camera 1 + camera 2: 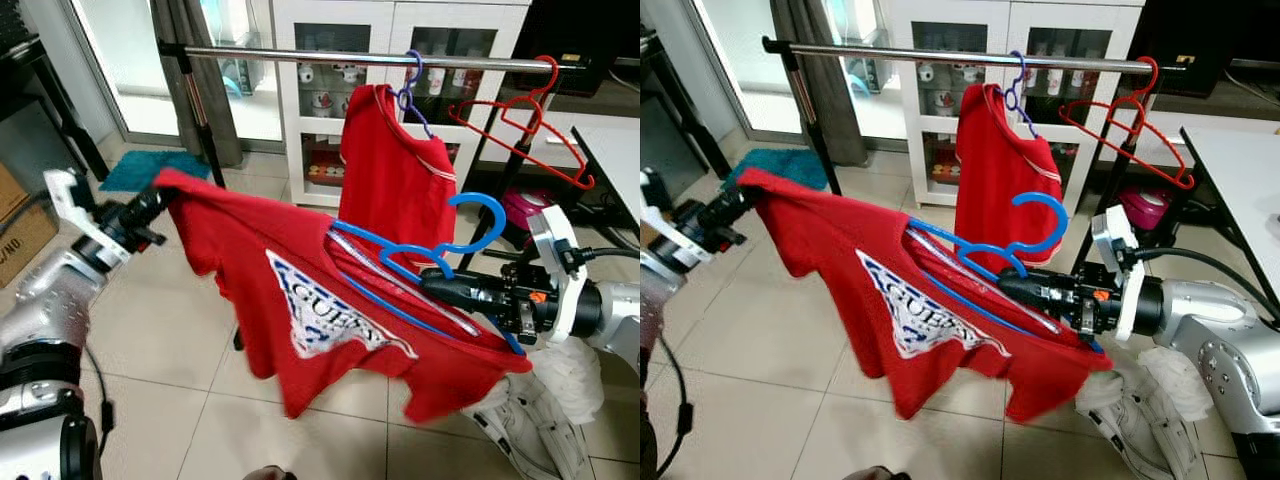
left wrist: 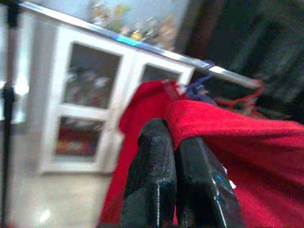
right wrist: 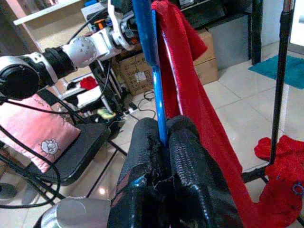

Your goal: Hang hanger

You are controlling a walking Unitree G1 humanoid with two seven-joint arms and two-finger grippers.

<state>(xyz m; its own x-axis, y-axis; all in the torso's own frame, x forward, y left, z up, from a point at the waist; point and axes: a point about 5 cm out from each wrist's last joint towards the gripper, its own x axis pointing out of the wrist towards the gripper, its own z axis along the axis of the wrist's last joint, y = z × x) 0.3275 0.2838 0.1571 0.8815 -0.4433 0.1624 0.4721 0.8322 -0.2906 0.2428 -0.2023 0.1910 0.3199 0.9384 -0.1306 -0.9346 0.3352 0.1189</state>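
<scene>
A red T-shirt with a white and blue logo (image 1: 300,290) is stretched out between my two arms, below the metal clothes rail (image 1: 330,58). A blue hanger (image 1: 440,255) sits inside its neck, hook pointing up. My right gripper (image 1: 432,283) is shut on the blue hanger's upper bar. My left gripper (image 1: 160,198) is shut on the shirt's sleeve (image 2: 209,118). On the rail hang another red shirt (image 1: 390,170) on a purple hanger (image 1: 410,85) and a bare red hanger (image 1: 530,125).
A white glass-door cabinet (image 1: 350,90) stands behind the rail. The rail's dark stand (image 1: 205,130) rises at the left. A white table edge (image 1: 615,160) is at the right, a white bag (image 1: 530,425) on the tiled floor below, a teal mat (image 1: 150,168) far left.
</scene>
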